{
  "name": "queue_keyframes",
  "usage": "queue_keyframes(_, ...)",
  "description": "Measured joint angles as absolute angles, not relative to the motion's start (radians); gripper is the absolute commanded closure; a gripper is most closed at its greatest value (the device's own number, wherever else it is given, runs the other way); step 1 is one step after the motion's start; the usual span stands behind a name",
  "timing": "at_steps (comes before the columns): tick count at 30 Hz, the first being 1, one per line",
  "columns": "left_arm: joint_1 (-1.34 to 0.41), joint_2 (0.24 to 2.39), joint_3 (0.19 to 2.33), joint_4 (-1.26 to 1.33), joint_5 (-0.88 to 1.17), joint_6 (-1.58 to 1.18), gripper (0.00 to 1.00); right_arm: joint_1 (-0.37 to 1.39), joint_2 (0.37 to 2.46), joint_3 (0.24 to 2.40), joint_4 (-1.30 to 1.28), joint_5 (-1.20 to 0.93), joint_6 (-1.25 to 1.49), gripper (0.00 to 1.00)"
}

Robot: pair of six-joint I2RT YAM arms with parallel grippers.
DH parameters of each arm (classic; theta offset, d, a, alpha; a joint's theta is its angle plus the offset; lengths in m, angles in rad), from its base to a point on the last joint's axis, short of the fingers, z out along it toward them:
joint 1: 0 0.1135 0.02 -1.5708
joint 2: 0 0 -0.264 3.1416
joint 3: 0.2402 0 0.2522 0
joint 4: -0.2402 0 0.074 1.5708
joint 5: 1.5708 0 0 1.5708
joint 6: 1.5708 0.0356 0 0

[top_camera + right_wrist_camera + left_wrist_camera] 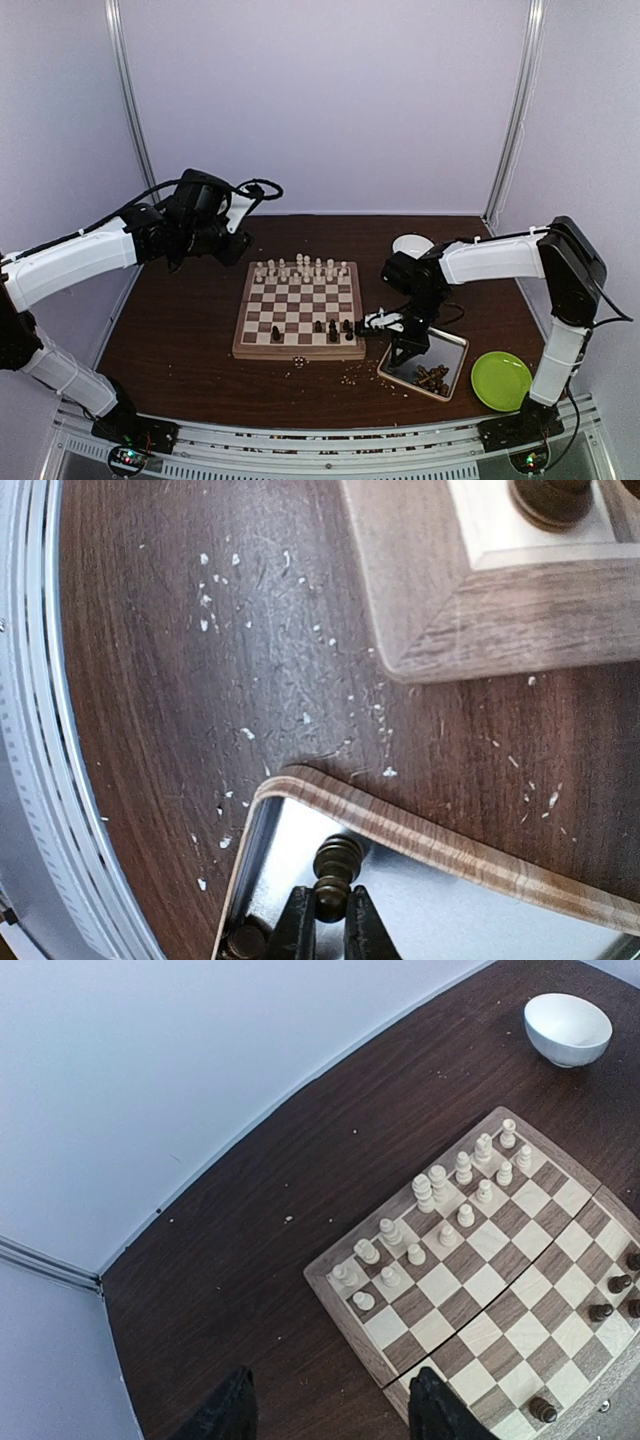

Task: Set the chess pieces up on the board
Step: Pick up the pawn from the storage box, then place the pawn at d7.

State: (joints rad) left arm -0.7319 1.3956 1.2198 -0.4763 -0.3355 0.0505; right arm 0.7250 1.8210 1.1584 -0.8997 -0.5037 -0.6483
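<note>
I had the right fingers (pixel 297 928) pinched nearly all the way together on the stem of a dark piece (pixel 337 864), which stood just inside a corner of the metal tray (pixel 440 842). A second dark piece (pixel 243 942) sat right beside those fingers, deeper in the same corner. Ahead of them, past the tray's rim and a strip of desk (pixel 160 680) speckled with pale crumbs (pixel 215 590), lay a corner of the board (pixel 470 630), apart from the tray. From the top view the rest of the dark heap (pixel 432 378) lay in the tray on the side of the right fingers away from the board. I held the left fingers (pixel 228 1412) well above the desk, parted about halfway, with nothing between them. Ahead and to their right were the cream pieces (pixel 440 1210), standing in two rows along the board's far edge. A few dark pieces on the board (pixel 605 1300) stood towards its opposite side. Farther beyond them sat a white bowl (pixel 567 1028). A green plate (pixel 501 380) lay just past the tray from the right fingers.
</note>
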Motion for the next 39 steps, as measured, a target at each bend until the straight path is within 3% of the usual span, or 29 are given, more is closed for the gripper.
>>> queue_keyframes(22,-0.732,1.414,1.234,-0.492,-0.328,0.050,0.47,0.616,1.860,1.285,-1.114,-0.806,-0.706,1.00)
queue_keyframes(32,-0.732,1.411,1.235,-0.495,-0.347,0.050,0.47,0.629,1.882,1.644,-1.099,-0.703,-0.555,0.99)
queue_keyframes(39,-0.732,1.381,1.235,-0.496,-0.373,0.050,0.45,0.717,2.068,1.946,-1.097,-0.583,-0.484,0.99)
